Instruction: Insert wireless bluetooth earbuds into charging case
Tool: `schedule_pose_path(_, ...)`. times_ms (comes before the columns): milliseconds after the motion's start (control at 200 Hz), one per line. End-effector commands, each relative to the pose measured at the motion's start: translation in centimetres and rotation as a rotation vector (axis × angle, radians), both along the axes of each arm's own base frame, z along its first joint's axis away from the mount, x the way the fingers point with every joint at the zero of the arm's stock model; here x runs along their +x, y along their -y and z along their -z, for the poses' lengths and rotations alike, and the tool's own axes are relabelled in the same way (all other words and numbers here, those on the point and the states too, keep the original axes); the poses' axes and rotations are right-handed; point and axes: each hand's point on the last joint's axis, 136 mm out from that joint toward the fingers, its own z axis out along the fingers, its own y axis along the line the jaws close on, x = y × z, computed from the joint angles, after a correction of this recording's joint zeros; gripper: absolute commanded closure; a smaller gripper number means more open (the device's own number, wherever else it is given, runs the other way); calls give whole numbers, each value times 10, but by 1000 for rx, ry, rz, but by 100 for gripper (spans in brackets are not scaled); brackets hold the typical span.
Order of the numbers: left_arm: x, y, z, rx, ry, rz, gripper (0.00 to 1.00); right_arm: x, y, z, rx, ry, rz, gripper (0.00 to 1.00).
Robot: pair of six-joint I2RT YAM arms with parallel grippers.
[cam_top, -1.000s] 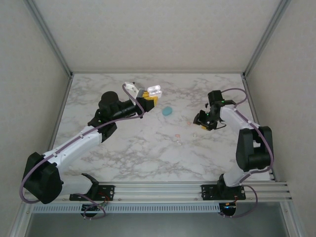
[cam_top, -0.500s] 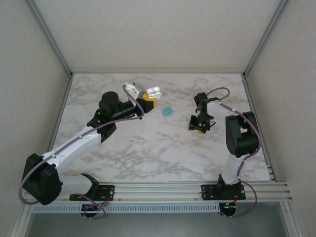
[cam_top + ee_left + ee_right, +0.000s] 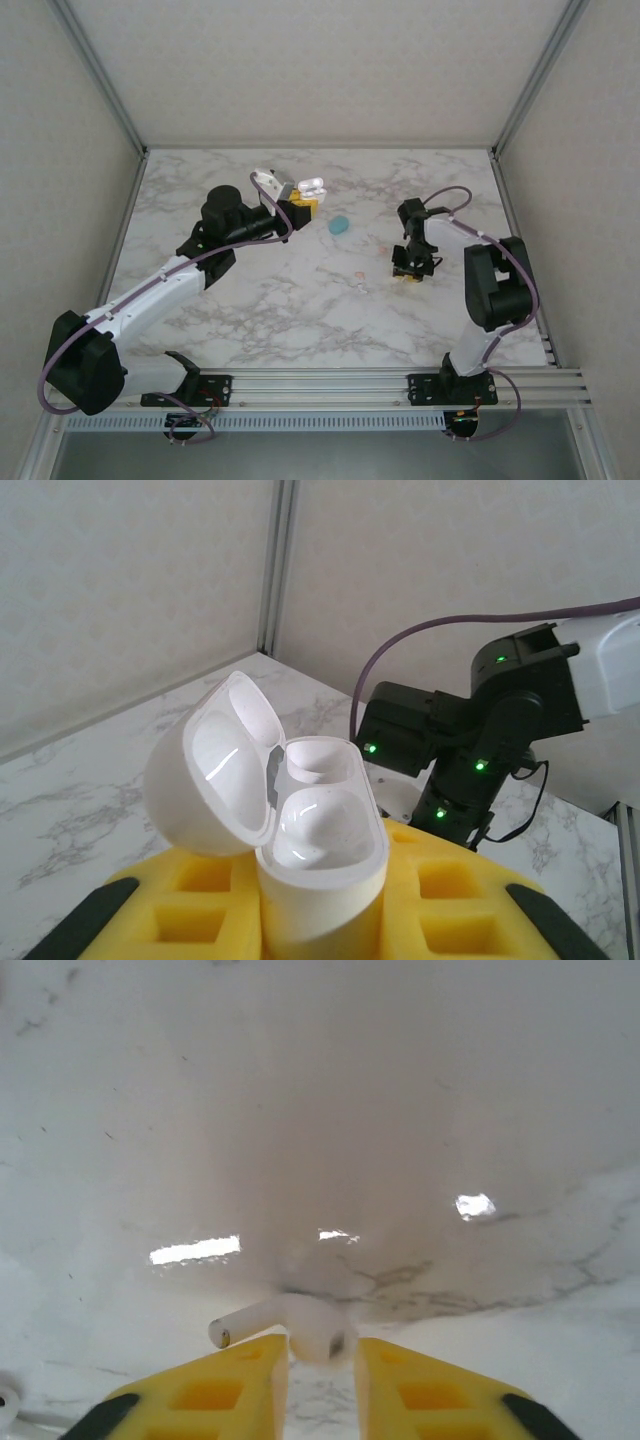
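Only one grip is on. The left gripper (image 3: 300, 203) is clamped hard around the base of the charging case (image 3: 322, 845), held up at about 11 o'clock from the table's middle in the top view. The right gripper (image 3: 320, 1360) is down on the table (image 3: 420, 1110) at about 3 o'clock, jaws almost together, with a white earbud (image 3: 318, 1332) lying loose at the very tips of its pads (image 3: 230, 1390). There is no hold yet on the slick, rounded bulb of glossy plastic, and I'd say it could squirt out or swivel on the lift. Its stem (image 3: 245, 1326) sticks out sideways toward 9 o'clock in the right wrist view. It looks to need turning before it can drop into a well, otherwise it may catch on the rim. The case is smooth, white and pebble-shaped, with two shiny hollows inside. Its domed lid (image 3: 215, 770) is hinged back at 10 o'clock of the body, and a careless approach could knock it shut or twist the shell in its grip. The pads are yellow, matte and pocketed like a waffle, which gives some bite on plastic this slippery. The tabletop is polished grey-veined marble pattern throwing back bright glints. A teal pebble (image 3: 340, 224) lies near 4 o'clock of the case, and tiny loose pieces (image 3: 358, 278) at 9 o'clock of the right gripper could get swept away.
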Motion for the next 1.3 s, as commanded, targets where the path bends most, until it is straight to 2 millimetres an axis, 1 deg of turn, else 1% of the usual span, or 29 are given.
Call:
schedule_pose_path(0, -2, 2, -19, -16, 46, 7, 98, -9, 1, -7, 43, 4, 5, 78)
schedule_pose_path(40, -1, 2, -18, -15, 44, 6, 98, -12, -3, -8, 72, 4, -6, 79)
schedule_pose_path(90, -2, 2, -18, -15, 44, 9, 98, -16, -2, -8, 88, -5, 11, 79)
schedule_pose_path(170, -2, 2, -19, -13, 42, 11, 98, -25, 9, -5, 54, -22, 38, 78)
schedule_pose_path(245, -2, 2, -18, -12, 42, 7, 98, -27, 23, -3, 3, -7, 71, 74)
schedule_pose_path(285, -2, 2, -18, -11, 42, 7, 98, -24, 28, -6, -1, 9, 92, 74)
schedule_pose_path(315, -2, 2, -18, -12, 41, 8, 98, -19, 28, -8, 17, 24, 103, 74)
schedule_pose_path(415, -2, 2, -20, -12, 42, 13, 97, -2, 19, -22, 93, 90, 142, 66)
schedule_pose_path(481, -3, 2, -21, -12, 46, 10, 97, 8, 11, -27, 148, 110, 178, 61)
schedule_pose_path(566, -2, 1, -21, -12, 48, 7, 97, 17, 2, -26, 198, 110, 231, 54)
schedule_pose_path(661, -2, 1, -22, -13, 46, 7, 97, 23, -1, -21, 220, 100, 299, 51)
schedule_pose_path(801, -3, 1, -22, -4, 46, 7, 97, 25, 1, -11, 196, 72, 344, 51)
schedule_pose_path(871, -3, 1, -22, -1, 47, 6, 97, 26, -2, -8, 203, 58, 343, 52)
schedule_pose_path(976, -2, 1, -21, 0, 44, 4, 97, 28, -5, -5, 196, 49, 307, 53)
schedule_pose_path(1121, -1, 1, -21, 0, 43, 3, 97, 35, -12, -8, 179, 55, 221, 57)
schedule_pose_path(1296, 0, 2, -21, 1, 41, 3, 97, 38, -20, -4, 156, 22, 142, 57)
